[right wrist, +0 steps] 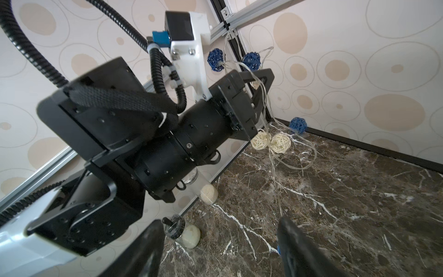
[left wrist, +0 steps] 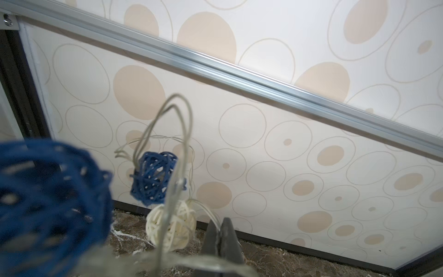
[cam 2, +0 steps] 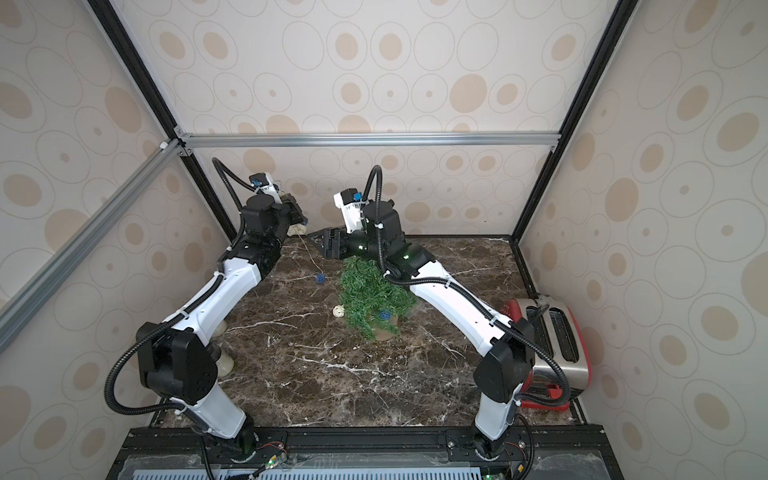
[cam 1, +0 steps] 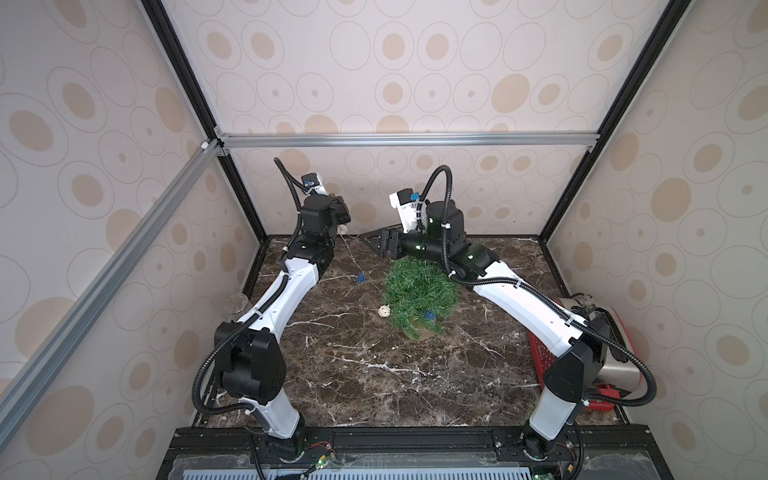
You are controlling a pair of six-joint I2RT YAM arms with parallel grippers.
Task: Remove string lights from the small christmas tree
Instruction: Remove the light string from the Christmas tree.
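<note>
**Top views:** The tree (cam 1: pixel 419 291) is seen upright in its pot (cam 1: pixel 424 332) near mid-table (cam 1: pixel 374 374), partly under the right forearm. One blue ball (cam 1: pixel 430 316) of the string lights (cam 1: pixel 352 257) is lodged low in the branches. A cream ball (cam 1: pixel 384 311) lies just beside the tree on its left. Another blue ball (cam 2: pixel 320 278) is seen btwn tree and left arm, on or just over the marble, can't tell which. Pale wire runs up from it to the left gripper (cam 1: pixel 344 216), raised near the back wall; its jaws can't be made out here. The right gripper (cam 1: pixel 376 243) is held level by the tree top, pointed toward the left arm. A toaster (cam 2: pixel 557 336) is seen at the table's right edge.

**Left wrist:** The fingertips (left wrist: pixel 221 230) are pressed together w/ wire pinched btwn them. Wire loops (left wrist: pixel 177 115) rise above. A blue ball (left wrist: pixel 155 177) and a cream ball (left wrist: pixel 171 227) hang in front of the wall. A blurred blue ball (left wrist: pixel 48 199) sits close to the lens.

**Right wrist:** The right gripper (right wrist: pixel 219 220) is spread wide, w/ nothing btwn the fingers. A bundle of wire is draped from the left gripper (right wrist: pixel 263 81): two blue balls (right wrist: pixel 251 60) by it, two cream balls (right wrist: pixel 280 142) below. A glass jar (right wrist: pixel 184 233) is seen at the table's left edge.
</note>
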